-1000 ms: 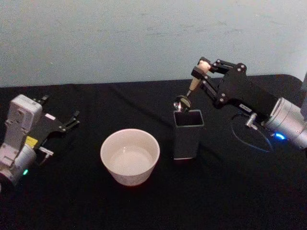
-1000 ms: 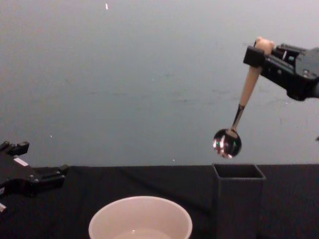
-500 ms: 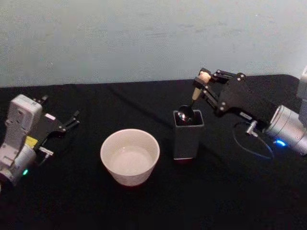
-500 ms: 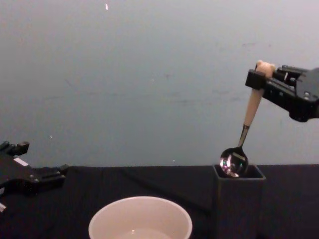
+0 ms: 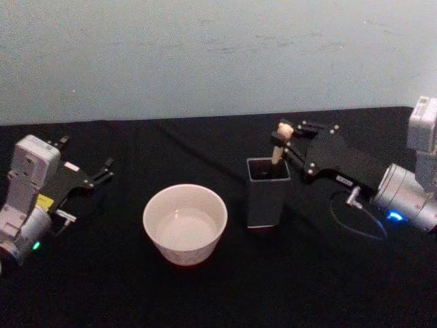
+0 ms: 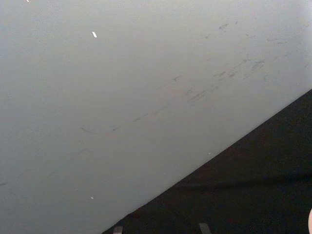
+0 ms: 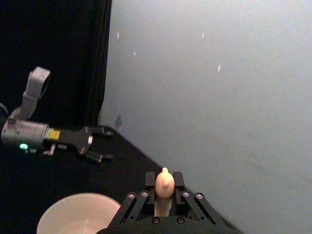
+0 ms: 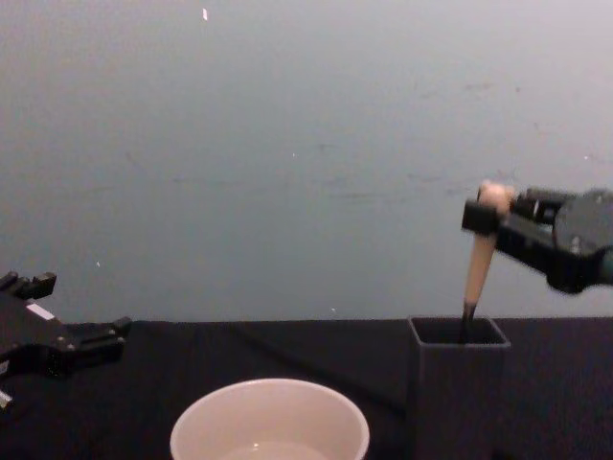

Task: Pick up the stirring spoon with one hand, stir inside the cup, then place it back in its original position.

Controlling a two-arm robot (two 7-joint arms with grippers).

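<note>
A: Right gripper [image 5: 283, 134] over the dark holder [image 5: 268, 191], fingers clamped on the stirring spoon [image 8: 477, 259] just under its bear-head top. Why so high up the handle?

B: Likely so the fingers stay above the holder's thin walls while the spoon goes in. The bowl end is inside the holder, hidden; only the peach handle and a bit of the metal neck show, leaning slightly.

A: So the spoon is back at its place?

B: Nearly, I judge. It is in the holder but not yet let go. Whether the bowl touches the bottom, cannot tell.

A: The cup [image 5: 185, 223]?

B: On the table [image 5: 328, 287] beside the holder, apart from it, on the left.

A: Left gripper [image 5: 100, 173]?

B: Parked at the table's far left, fingers spread, holding nothing.
</note>
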